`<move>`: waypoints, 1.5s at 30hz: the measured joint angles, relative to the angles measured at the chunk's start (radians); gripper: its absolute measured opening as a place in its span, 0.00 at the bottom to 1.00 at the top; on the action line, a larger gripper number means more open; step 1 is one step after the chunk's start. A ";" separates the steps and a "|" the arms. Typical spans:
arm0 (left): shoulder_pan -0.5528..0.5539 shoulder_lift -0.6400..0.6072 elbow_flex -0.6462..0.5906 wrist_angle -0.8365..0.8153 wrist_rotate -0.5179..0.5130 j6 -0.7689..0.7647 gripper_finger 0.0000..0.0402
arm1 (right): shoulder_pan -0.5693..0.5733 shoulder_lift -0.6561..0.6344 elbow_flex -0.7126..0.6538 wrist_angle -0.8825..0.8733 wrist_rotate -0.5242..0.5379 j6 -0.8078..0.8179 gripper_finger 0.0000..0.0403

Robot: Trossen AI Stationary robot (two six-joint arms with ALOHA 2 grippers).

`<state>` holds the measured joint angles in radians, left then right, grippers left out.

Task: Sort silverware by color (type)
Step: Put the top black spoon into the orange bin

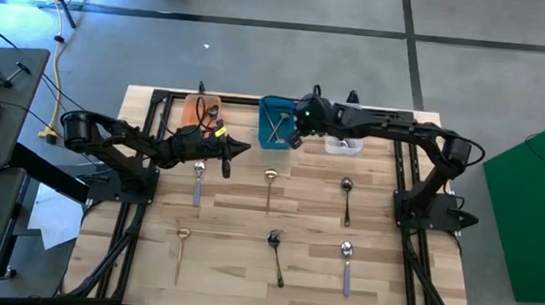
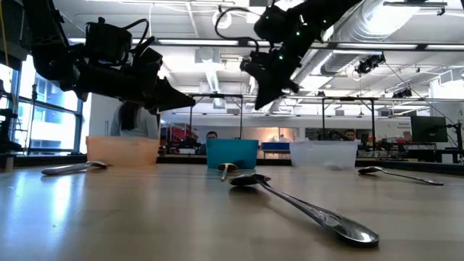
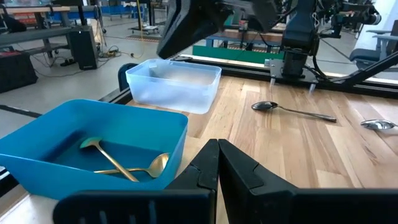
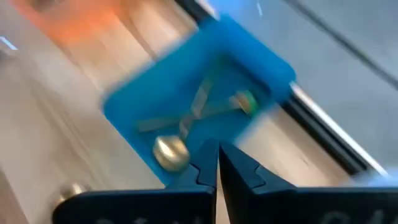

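Six spoons lie flat on the wooden table: a lavender-handled one (image 1: 198, 181), a gold one (image 1: 270, 186), a dark one (image 1: 347, 199), and nearer me a gold one (image 1: 181, 251), a dark one (image 1: 275, 256) and a lavender-handled one (image 1: 346, 266). Gold spoons (image 3: 124, 167) lie crossed in the blue bin (image 1: 263, 123). My left gripper (image 1: 245, 149) is shut and empty, hovering between the orange bin (image 1: 190, 107) and the blue bin, fingertips (image 3: 217, 152) pointing right. My right gripper (image 1: 298, 137) is shut and empty above the blue bin's right part (image 4: 124, 118).
Three bins stand in a row along the far edge: orange with dark items inside, blue (image 2: 232, 154), and clear (image 3: 174, 93). The arm bases sit at the table's left and right sides. Bare wood lies between the spoons. People show far off in the room behind.
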<state>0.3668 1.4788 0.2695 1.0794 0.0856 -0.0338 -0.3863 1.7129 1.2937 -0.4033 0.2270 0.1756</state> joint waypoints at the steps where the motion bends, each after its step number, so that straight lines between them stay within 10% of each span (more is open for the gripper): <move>1: 0.000 0.000 0.000 0.000 0.000 0.000 0.00 | 0.008 -0.001 -0.032 0.081 -0.020 -0.001 0.00; 10: 0.000 0.000 0.000 -0.007 0.000 0.000 0.00 | 0.102 -0.039 -0.335 0.569 -0.161 0.084 0.00; 28: 0.000 0.000 0.002 -0.028 0.000 -0.006 0.00 | 0.511 -0.282 -0.386 -0.504 0.009 1.074 0.08; 37: 0.000 0.000 0.002 -0.035 0.000 -0.010 0.00 | 0.460 -0.274 -0.532 -0.456 -0.011 1.239 0.37; 45: -0.008 0.000 -0.004 -0.109 -0.010 -0.068 0.00 | 0.369 -0.285 -0.714 -0.209 -0.052 1.237 0.35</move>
<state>0.3588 1.4792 0.2651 0.9707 0.0755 -0.1013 -0.0171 1.4284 0.5801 -0.6120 0.1749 1.4130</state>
